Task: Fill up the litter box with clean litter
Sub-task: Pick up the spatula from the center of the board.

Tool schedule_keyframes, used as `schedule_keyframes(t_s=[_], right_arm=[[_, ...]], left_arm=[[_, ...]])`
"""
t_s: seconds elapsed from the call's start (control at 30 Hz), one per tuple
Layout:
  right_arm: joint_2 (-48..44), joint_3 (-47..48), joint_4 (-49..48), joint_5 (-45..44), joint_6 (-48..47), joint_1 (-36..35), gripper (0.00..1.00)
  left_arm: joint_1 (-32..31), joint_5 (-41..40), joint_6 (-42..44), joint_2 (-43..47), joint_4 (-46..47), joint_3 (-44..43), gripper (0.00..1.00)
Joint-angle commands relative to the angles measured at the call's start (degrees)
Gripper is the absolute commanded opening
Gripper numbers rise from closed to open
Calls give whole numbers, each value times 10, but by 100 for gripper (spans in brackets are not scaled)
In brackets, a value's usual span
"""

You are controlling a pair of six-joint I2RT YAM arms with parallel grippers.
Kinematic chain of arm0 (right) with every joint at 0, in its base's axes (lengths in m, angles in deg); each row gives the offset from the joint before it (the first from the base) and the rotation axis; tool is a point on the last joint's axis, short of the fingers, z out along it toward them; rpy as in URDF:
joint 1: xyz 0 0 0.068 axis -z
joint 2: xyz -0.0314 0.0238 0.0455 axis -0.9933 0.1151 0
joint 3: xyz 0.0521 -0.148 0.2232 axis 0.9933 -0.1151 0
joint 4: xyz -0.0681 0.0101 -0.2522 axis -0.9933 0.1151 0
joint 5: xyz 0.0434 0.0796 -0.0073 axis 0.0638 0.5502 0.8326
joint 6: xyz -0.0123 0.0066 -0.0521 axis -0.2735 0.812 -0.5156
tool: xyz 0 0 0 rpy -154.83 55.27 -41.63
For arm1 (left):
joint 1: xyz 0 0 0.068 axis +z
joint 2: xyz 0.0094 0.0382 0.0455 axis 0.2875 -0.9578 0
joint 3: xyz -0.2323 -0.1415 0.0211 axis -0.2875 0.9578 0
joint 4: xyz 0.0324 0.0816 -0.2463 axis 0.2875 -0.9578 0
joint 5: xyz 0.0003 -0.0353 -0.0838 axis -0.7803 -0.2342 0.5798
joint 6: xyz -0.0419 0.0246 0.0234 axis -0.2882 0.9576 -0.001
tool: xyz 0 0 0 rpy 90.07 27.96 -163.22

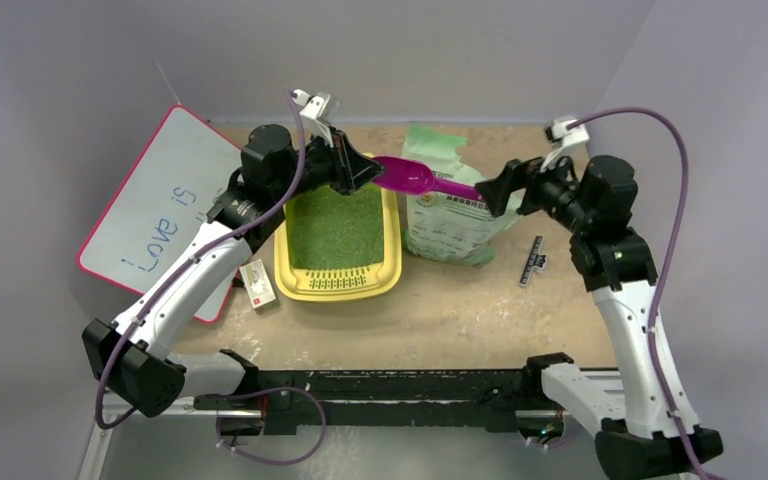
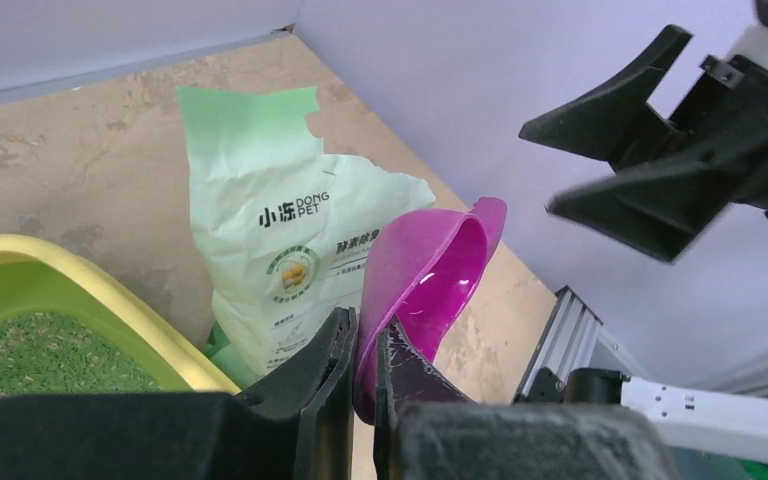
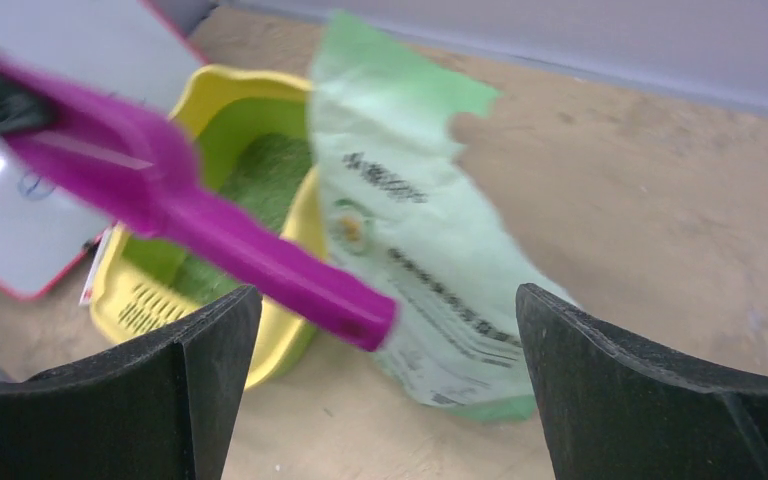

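We saw the litter box (image 1: 340, 290) at the middle of the desk (image 1: 450, 310) with the clean litter (image 1: 335, 228) in it, the board (image 1: 145, 205) to its left, a small carton (image 1: 259, 285) by its near left corner, the bag (image 1: 448, 218) just to its right, a small strip (image 1: 531, 261) farther right, and the scoop (image 1: 410, 177) aloft above box and bag.

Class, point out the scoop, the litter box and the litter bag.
scoop (image 1: 407, 177), top view, its bowl.
litter box (image 1: 338, 283), top view, its slotted end.
litter bag (image 2: 255, 235), left wrist view, its printed front.

Purple scoop (image 1: 412, 177) bars the air over litter box (image 1: 392, 252) and bag (image 1: 450, 222) (nearer tabletop (image 1: 450, 315) apparently passable).
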Motion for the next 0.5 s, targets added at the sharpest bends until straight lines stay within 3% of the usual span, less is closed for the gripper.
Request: schedule_keyframes(t_s=[0.0,0.1,0.2,0.33,0.47], right_arm=[[21,-8,-52,153,102,149,99],[41,-19,-115,268,194,215,99],[64,-46,-224,356,287,235,99],[54,-119,-375,380,379,235,99],[43,-145,-414,414,392,235,99]], left_arm=[[1,-37,-62,22,102,19,0],[1,-58,-71,29,115,32,0],[1,-72,-84,31,123,38,0],[1,-67,-104,25,133,45,0],[1,-41,-138,23,176,64,0]])
